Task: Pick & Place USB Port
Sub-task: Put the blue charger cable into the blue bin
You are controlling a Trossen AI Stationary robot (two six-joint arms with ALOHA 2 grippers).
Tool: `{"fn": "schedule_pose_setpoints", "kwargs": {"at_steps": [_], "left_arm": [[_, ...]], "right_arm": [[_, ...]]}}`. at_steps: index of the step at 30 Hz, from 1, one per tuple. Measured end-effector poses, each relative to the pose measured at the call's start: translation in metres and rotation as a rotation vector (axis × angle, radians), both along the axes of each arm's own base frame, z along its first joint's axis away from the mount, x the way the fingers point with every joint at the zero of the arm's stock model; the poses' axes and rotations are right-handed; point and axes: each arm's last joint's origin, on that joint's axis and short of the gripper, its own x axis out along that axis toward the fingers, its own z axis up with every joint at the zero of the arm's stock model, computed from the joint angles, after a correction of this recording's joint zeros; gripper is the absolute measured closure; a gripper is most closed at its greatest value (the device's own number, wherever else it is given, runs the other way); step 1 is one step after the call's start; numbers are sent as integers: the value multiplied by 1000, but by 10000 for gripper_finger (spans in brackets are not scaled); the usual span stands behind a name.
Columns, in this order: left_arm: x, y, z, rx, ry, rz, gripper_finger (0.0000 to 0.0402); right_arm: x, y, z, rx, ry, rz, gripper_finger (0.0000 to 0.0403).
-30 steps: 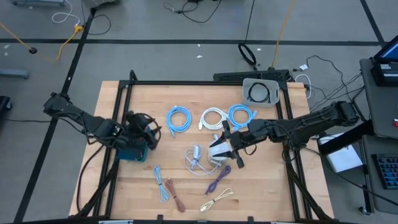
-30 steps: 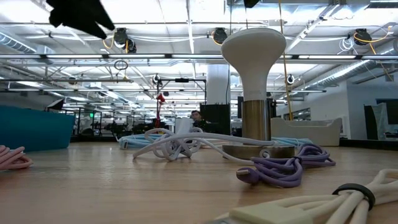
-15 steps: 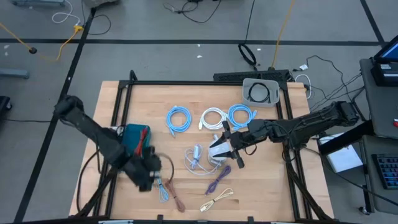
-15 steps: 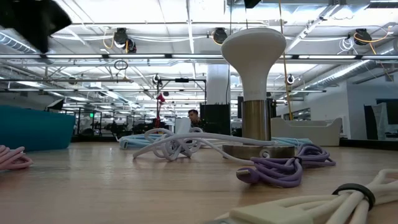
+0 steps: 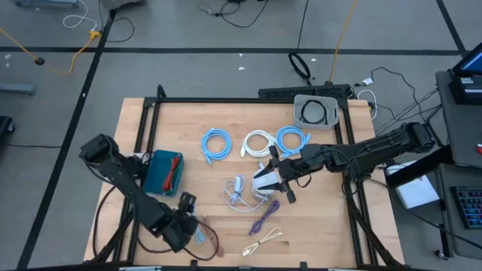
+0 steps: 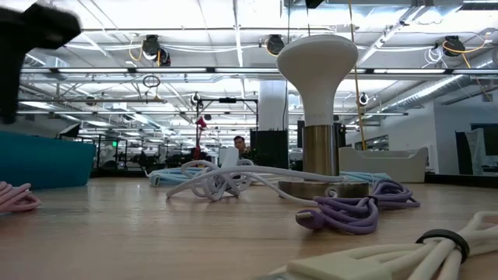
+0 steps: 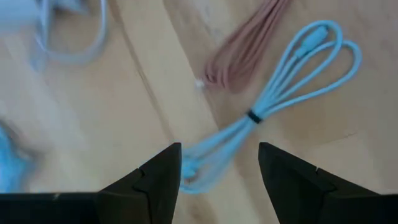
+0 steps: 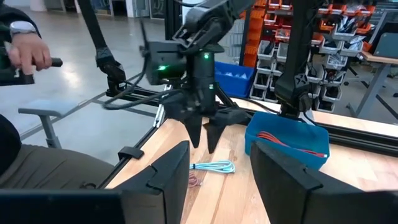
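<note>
My left gripper hovers, jaws wide, over the light blue cable near the bench front edge. My right gripper waits mid-bench, jaws also parted.

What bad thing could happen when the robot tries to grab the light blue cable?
1. The pink cable lies right beside the light blue cable, so the open left gripper might catch both.
2. If the jaws close on only the cable's end, it may slip out.
3. The right gripper waits by the white lamp; a wide swing could bump it.
</note>
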Motion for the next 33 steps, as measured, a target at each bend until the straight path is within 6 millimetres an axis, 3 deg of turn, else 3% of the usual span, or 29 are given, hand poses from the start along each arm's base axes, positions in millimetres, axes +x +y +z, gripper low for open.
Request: {"fn": "schedule_pose_setpoints", "kwargs": {"at_steps": [6, 12, 21, 33], "left_arm": [[19, 1, 1, 5, 85, -74, 209], [14, 1, -4, -33, 209, -86, 224], [15, -2, -5, -26, 191, -126, 225], [26, -11, -49, 18, 297, -224, 224]], "right_arm": [[0, 0, 0, -1, 0, 0, 243], [0, 0, -1, -3, 11, 0, 247], [0, 0, -1, -5, 14, -1, 247], [0, 0, -1, -5, 14, -1, 248]]}}
